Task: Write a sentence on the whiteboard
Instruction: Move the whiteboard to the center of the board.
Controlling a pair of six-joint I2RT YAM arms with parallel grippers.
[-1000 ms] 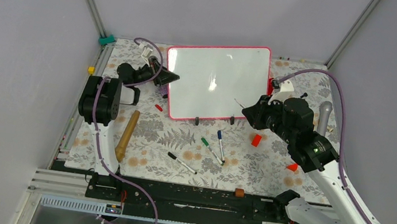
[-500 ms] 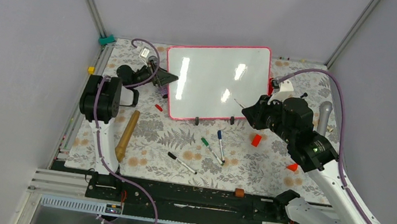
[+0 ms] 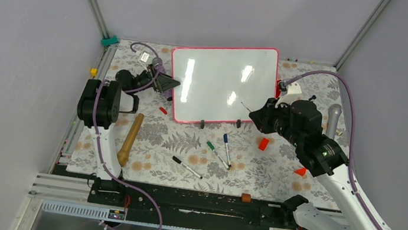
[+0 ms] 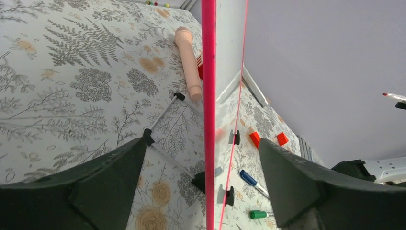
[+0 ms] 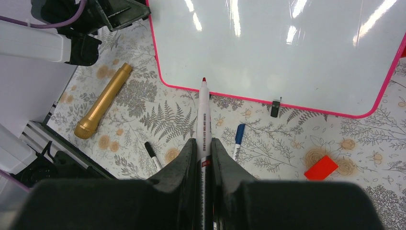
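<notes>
On a fern-patterned table cloth (image 3: 186, 142), we find the task barely begun. At left, the left gripper (image 3: 166, 83) has its jaws spread, one on each side of the left edge of the large glossy white whiteboard with a thin pink-red frame (image 3: 221, 81), not pinching it. The board sits at the back centre, its surface blank apart from light reflections. At right, the right gripper (image 5: 203, 146) is pressed together on a white marker pen with a red tip (image 5: 204, 108), the tip over the board's near edge; whether it touches, we cannot tell. We judge every word is left to write.
</notes>
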